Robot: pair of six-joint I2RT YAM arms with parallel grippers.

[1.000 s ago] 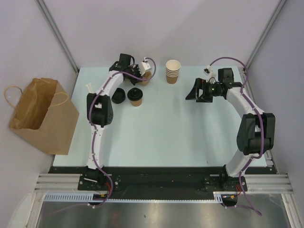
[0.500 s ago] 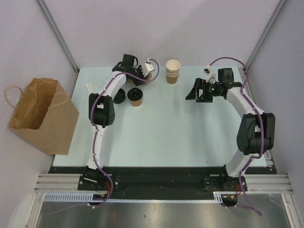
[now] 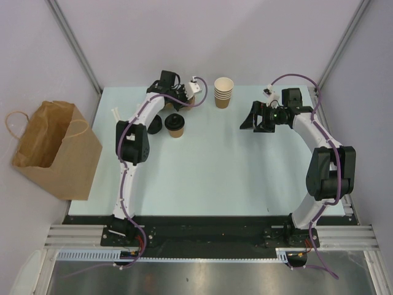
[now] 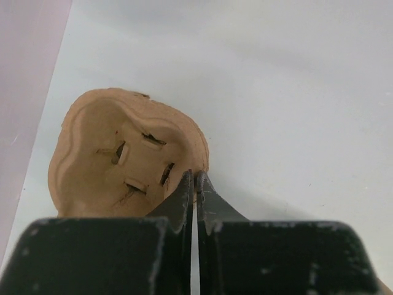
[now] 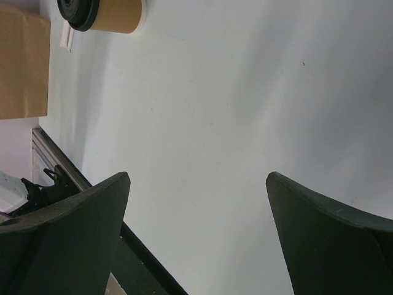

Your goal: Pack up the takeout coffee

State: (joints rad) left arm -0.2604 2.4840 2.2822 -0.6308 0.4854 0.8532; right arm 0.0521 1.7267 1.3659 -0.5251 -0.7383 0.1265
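The takeout coffee point(image 3: 175, 125), a tan cup with a black lid, stands at the back left of the table. It also shows in the right wrist view point(image 5: 110, 12). My left gripper point(image 3: 183, 97) is behind it, near the back edge. In the left wrist view the left gripper point(image 4: 195, 178) is shut on the rim of a tan moulded-pulp cup carrier point(image 4: 116, 157). My right gripper point(image 3: 253, 118) is open and empty at the back right, pointing left; its jaws stand wide apart point(image 5: 198, 176).
A loose black lid point(image 3: 153, 123) lies left of the coffee. A stack of lidless tan cups point(image 3: 223, 92) stands at the back middle. An open brown paper bag point(image 3: 52, 147) stands off the table's left edge and shows in the right wrist view point(image 5: 21, 61).
My left gripper has shifted a little to the right along the back edge with the carrier. The right arm has not moved.
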